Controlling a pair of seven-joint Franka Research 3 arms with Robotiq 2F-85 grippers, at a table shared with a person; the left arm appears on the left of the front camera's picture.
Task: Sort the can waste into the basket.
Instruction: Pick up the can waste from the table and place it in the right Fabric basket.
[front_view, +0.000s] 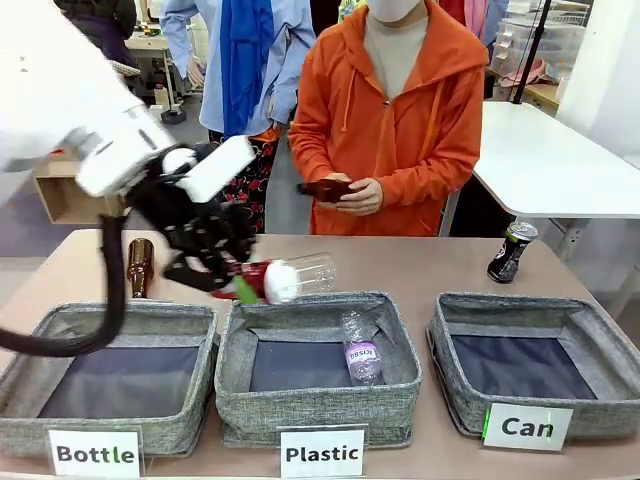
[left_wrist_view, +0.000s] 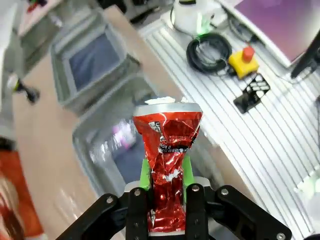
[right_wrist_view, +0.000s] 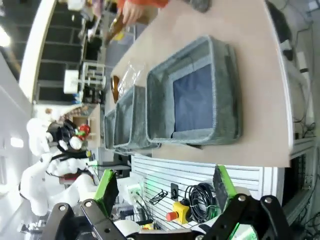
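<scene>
My left gripper (front_view: 238, 283) is shut on the crushed shiny red can (front_view: 260, 275) and holds it in the air over the back rim of the middle basket. In the left wrist view the red can (left_wrist_view: 167, 150) sits upright between the green pads of the left gripper (left_wrist_view: 166, 175). The black can (front_view: 511, 251) with a green rim stands on the table at the far right, behind the grey "Can" basket (front_view: 455, 375). That "Can" basket (right_wrist_view: 222, 100) lies to one side of my right gripper (right_wrist_view: 165, 187), which hangs open and holds nothing.
The "Plastic" basket (front_view: 318, 405) holds a clear bottle (front_view: 360, 350); another clear bottle (front_view: 312, 272) lies behind it. The "Bottle" basket (front_view: 25, 425) is at the left, with a brown bottle (front_view: 139, 267) behind it. A person in orange (front_view: 400, 120) stands across the table.
</scene>
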